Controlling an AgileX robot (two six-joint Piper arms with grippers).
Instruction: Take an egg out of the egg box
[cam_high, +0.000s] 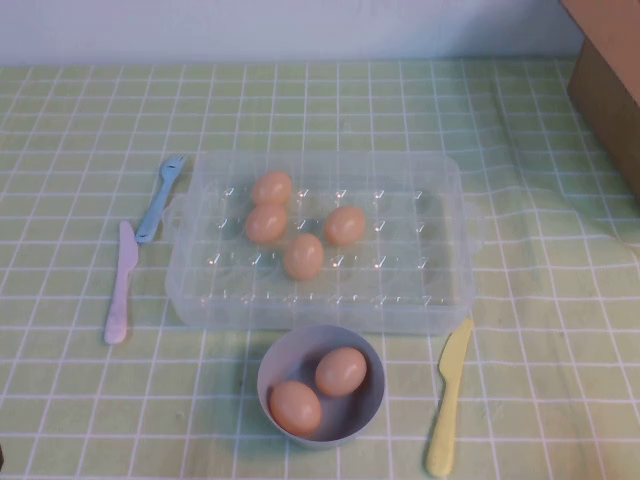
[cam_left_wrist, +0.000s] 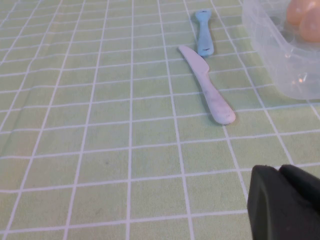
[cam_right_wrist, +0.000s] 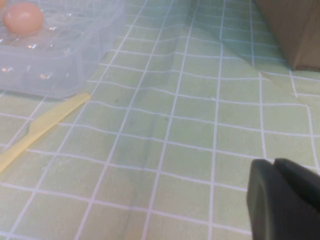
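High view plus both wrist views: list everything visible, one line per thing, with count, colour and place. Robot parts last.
egg box: one, clear plastic, centre of the table.
eggs in the box: four, light brown, clustered in its left-centre.
bowl: one, grey-lilac, just in front of the box.
eggs in the bowl: two, light brown, side by side.
fork: one, blue, left of the box.
pink knife: one, left of the box, nearer than the fork.
yellow knife: one, right of the bowl.
tablecloth: green with white grid.
brown box: one, far right.
left gripper: black, low over cloth left of the box.
right gripper: black, low over cloth right of the box.
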